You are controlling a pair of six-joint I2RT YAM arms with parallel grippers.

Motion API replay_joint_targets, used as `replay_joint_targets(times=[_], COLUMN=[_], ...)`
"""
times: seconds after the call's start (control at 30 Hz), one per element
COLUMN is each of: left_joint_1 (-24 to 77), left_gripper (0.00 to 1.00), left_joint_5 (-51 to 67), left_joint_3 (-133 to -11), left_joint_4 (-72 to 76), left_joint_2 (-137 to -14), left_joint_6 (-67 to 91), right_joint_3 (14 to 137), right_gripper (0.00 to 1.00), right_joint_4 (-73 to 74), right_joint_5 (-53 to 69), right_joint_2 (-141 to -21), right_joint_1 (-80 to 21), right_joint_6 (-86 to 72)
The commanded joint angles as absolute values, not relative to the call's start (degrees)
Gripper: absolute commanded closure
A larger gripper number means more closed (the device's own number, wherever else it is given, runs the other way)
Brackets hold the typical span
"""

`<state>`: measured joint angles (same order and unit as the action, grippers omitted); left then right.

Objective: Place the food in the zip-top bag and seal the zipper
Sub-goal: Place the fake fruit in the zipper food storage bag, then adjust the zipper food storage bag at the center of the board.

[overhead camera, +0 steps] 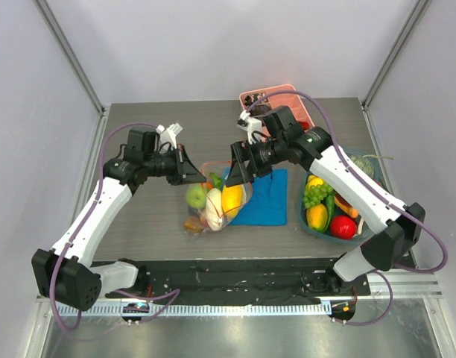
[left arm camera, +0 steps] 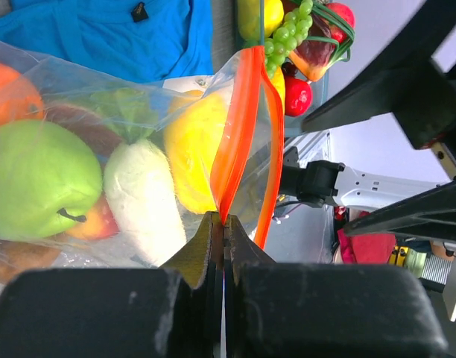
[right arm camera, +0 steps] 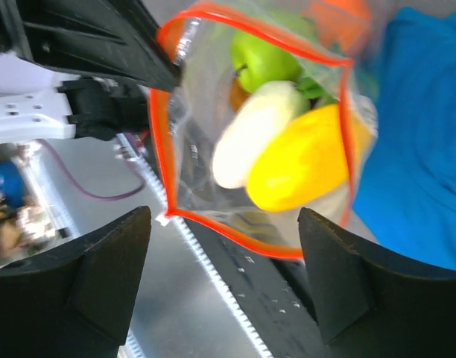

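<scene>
The clear zip-top bag [overhead camera: 213, 200] hangs between my grippers at the table's middle. It holds a green apple [overhead camera: 196, 196], a yellow piece [overhead camera: 232, 200], a white piece [left arm camera: 146, 198] and an orange piece [left arm camera: 8, 93]. My left gripper [left arm camera: 224, 218] is shut on one side of the orange-red zipper [left arm camera: 239, 127] and holds the bag up. My right gripper [right arm camera: 224, 246] is open, just off the bag's gaping mouth [right arm camera: 213, 134]; the zipper's white tip [right arm camera: 164, 219] lies near its left finger. The zipper [right arm camera: 235, 235] stands open in a loop.
A blue folded cloth [overhead camera: 264, 198] lies right of the bag. A teal bowl [overhead camera: 308, 224] at the right holds grapes [overhead camera: 316, 194], a red piece [overhead camera: 343, 227] and other food. A pink tray [overhead camera: 282, 101] stands at the back.
</scene>
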<state>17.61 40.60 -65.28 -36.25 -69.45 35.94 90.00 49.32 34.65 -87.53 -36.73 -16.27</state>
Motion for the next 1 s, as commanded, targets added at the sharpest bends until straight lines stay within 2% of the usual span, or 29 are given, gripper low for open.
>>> replay_joint_targets(times=[0.0,0.07,0.23,0.4,0.5,0.53,0.57,0.6,0.77,0.97], left_joint_1=[17.1,17.1,17.1,17.1,17.1,17.1,17.1,17.1,17.1,19.4], left_gripper=[1.0,1.0,1.0,0.99,0.99,0.99,0.99,0.99,0.98,0.92], left_joint_5=[42.6,43.0,43.4,43.9,44.6,44.8,45.3,45.8,49.7,51.9], left_joint_3=[-65.4,-65.0,-64.7,-64.2,-63.5,-63.2,-63.1,-63.1,-63.7,-63.3], left_joint_4=[-33.9,-33.5,-33.2,-33.0,-32.4,-32.3,-32.4,-32.5,-33.4,-33.4], left_joint_2=[-67.5,-67.3,-66.7,-65.5,-64.8,-64.5,-64.3,-64.1,-60.3,-53.6], left_joint_6=[35.5,35.8,35.5,34.6,34.6,34.5,34.4,34.1,31.6,32.4], right_joint_3=[90.9,87.6,83.1,85.0,85.2,85.3,86.3,87.3,99.8,112.2], right_gripper=[0.2,0.27,0.28,0.31,0.55,0.81,0.92,0.99,0.99,0.99], right_joint_4=[55.6,56.1,54.1,52.5,51.9,51.5,51.2,51.0,53.3,65.8], right_joint_5=[19.6,16.4,21.7,23.6,24.2,25.5,27.1,28.1,33.7,41.6], right_joint_2=[-82.3,-81.4,-82.4,-86.7,-89.3,-89.6,-90.3,-90.7,-93.0,-97.1], right_joint_1=[-36.1,-35.3,-34.1,-34.2,-33.8,-33.7,-33.7,-33.6,-33.6,-35.8], right_joint_6=[-8.7,-8.7,-9.8,-11.6,-12.3,-12.7,-12.9,-13.1,-7.8,4.7])
